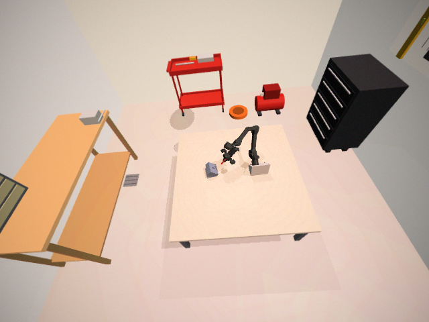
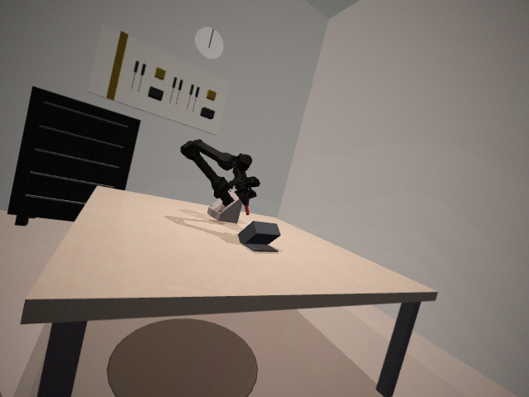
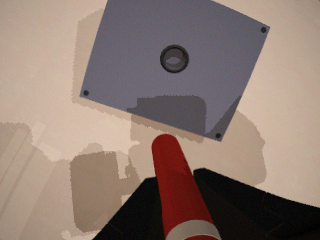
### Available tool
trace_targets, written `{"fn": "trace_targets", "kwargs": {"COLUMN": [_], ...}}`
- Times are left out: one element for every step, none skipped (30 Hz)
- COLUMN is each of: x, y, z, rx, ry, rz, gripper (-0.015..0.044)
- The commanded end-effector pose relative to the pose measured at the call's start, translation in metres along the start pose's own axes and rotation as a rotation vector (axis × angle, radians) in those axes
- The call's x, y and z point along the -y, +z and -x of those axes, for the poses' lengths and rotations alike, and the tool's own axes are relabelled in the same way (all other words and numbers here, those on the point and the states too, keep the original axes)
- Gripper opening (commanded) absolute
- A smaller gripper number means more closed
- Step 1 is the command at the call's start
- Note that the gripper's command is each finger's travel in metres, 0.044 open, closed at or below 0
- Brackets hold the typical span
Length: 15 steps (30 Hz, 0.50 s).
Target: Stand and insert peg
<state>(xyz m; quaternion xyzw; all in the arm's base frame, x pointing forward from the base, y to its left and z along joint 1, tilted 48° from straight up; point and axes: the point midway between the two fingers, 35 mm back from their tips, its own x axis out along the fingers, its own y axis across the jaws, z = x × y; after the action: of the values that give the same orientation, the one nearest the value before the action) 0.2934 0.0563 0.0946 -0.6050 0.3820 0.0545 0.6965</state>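
The red peg (image 1: 222, 162) (image 2: 246, 209) (image 3: 175, 170) is held above the table, its plain end pointing down and out from the fingers. Its white band (image 3: 192, 229) is at the near end in the wrist view. My gripper (image 1: 226, 159) (image 2: 245, 202) (image 3: 176, 184) is shut on the peg. The blue-grey sloped panel (image 1: 209, 170) (image 2: 259, 232) (image 3: 220, 65) stands just beyond the peg, apart from it. Its round hole (image 3: 174, 59) is near the middle of the face, ahead of the plain end in the wrist view. The height of the peg tip over the table is hard to tell.
The table (image 1: 242, 208) (image 2: 170, 265) carries the panel and the arm. A pale block (image 1: 259, 169) (image 2: 231, 212) stands by the arm's base, to the right of the panel in the top view. Shadows of the arm fall on the table and the panel's lower face.
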Motion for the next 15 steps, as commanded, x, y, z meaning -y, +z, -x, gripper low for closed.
{"fn": "trace_targets", "kwargs": {"x": [0.001,0.001,0.001,0.001,0.001,0.001,0.001,0.002,0.002,0.002,0.003,0.003,0.003,0.003,0.004], "y": [0.004,0.004,0.005,0.005,0.005,0.006,0.007,0.007,0.008,0.009,0.009,0.01,0.011,0.011,0.012], "z": [0.0,0.0,-0.001,-0.001,-0.002,-0.003,-0.004,-0.005,-0.006,-0.007,-0.009,-0.01,-0.011,-0.012,-0.013], "rx": [0.024,0.024,0.025,0.026,0.027,0.028,0.03,0.032,0.034,0.036,0.038,0.039,0.041,0.043,0.045], "ry": [-0.014,-0.014,-0.014,-0.015,-0.015,-0.016,-0.017,-0.018,-0.02,-0.021,-0.022,-0.023,-0.024,-0.025,-0.027], "rz": [0.009,0.009,0.009,0.009,0.009,0.01,0.01,0.011,0.011,0.011,0.012,0.012,0.013,0.013,0.014], "gripper": [0.0,0.0,0.0,0.0,0.0,0.0,0.0,0.0,0.0,0.0,0.0,0.0,0.0,0.0,0.0]}}
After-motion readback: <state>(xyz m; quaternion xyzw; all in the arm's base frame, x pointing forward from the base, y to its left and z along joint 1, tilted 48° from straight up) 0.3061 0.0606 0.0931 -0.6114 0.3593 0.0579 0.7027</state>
